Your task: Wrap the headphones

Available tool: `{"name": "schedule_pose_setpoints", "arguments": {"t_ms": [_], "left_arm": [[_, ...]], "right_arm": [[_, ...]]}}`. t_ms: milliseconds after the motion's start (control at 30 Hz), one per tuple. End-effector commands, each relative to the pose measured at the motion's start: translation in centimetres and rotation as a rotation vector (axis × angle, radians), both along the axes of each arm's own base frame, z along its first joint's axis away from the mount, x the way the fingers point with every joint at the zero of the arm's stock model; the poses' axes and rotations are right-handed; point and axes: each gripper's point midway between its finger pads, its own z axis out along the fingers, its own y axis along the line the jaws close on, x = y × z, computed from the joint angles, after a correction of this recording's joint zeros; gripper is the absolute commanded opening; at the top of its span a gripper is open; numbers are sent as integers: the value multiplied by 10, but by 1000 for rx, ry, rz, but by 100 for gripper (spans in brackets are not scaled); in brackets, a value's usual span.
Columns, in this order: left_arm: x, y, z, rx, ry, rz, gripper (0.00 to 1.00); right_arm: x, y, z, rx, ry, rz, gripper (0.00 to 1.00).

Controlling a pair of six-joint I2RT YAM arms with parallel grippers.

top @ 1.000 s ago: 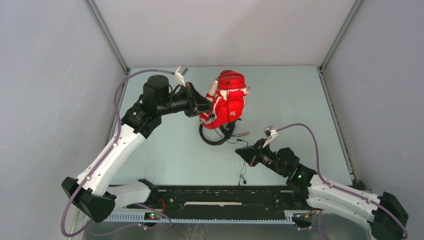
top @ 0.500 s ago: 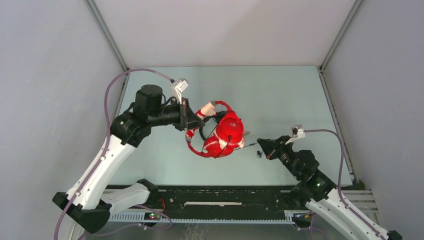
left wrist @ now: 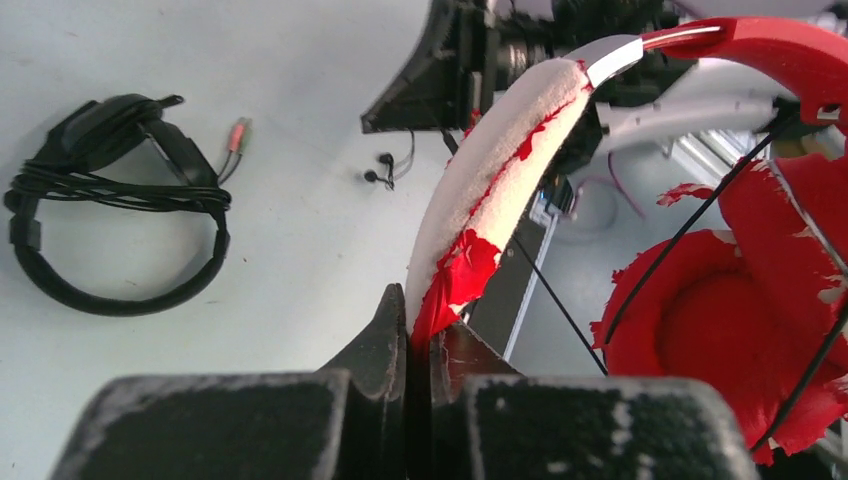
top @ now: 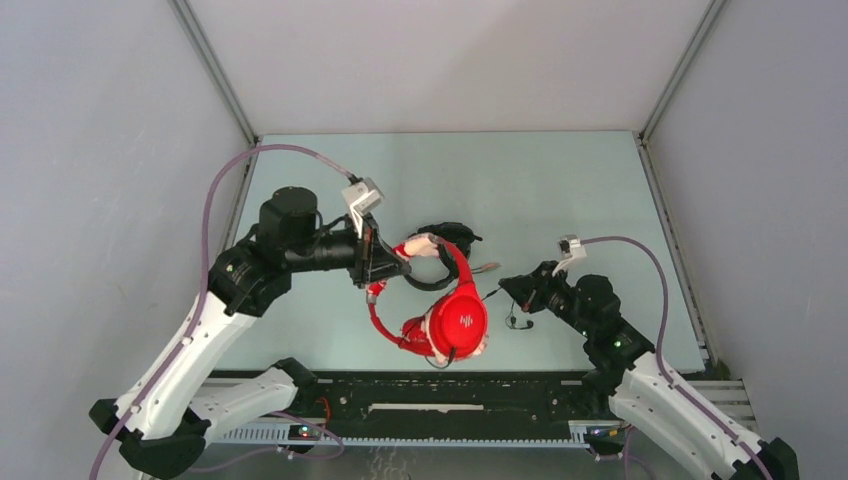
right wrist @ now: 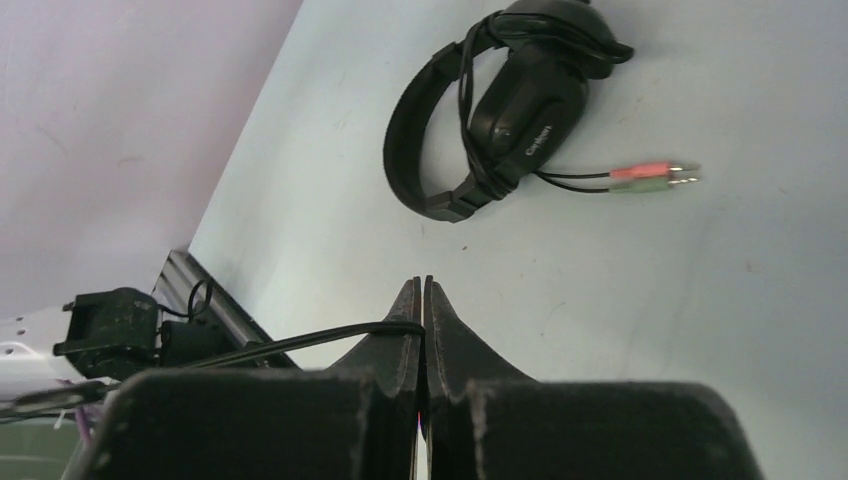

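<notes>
The red headphones (top: 455,320) hang over the near middle of the table, held by their headband. My left gripper (top: 390,265) is shut on that headband's white and red padding (left wrist: 500,150), and it is shut there in the left wrist view too (left wrist: 425,335). One red earcup (left wrist: 720,330) shows to the right with the thin dark cable (left wrist: 560,300) crossing in front of it. My right gripper (top: 505,287) sits just right of the earcup, shut on the cable (right wrist: 300,340), which leaves the closed jaws (right wrist: 422,300) to the left.
Black headphones (top: 440,240) with wound cable lie on the table behind the red ones, also seen in the wrist views (left wrist: 110,200) (right wrist: 500,110). Their pink and green plugs (right wrist: 655,175) rest on the table. The black base rail (top: 450,390) runs along the near edge.
My left arm has carried the red headphones from the back middle toward the near edge, turning them. My right gripper, still holding the cable, shifted right and slightly back. The black headphones are now uncovered.
</notes>
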Motion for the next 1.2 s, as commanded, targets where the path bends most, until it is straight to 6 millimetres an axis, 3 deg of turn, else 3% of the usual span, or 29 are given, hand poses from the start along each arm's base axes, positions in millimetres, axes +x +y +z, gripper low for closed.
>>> {"name": "schedule_pose_setpoints", "arguments": {"t_ms": [0,333,500,700,933,1167], "left_arm": [[-40,-12,-3,-14,10,-195,0],[-40,-15,-68,290,1,-185,0],[0,-9,-92,443,-32,16,0],[46,9,-99,595,-132,264,0],[89,28,-82,701,-273,644,0],[108,34,-75,620,-200,952,0]], "right_arm": [[16,9,39,33,-95,21,0],[26,0,89,-115,-174,35,0],[13,-2,115,-143,-158,77,0],[-13,3,122,-169,-68,181,0],[-42,23,134,-186,10,321,0],[-60,45,138,-219,130,405,0]]}}
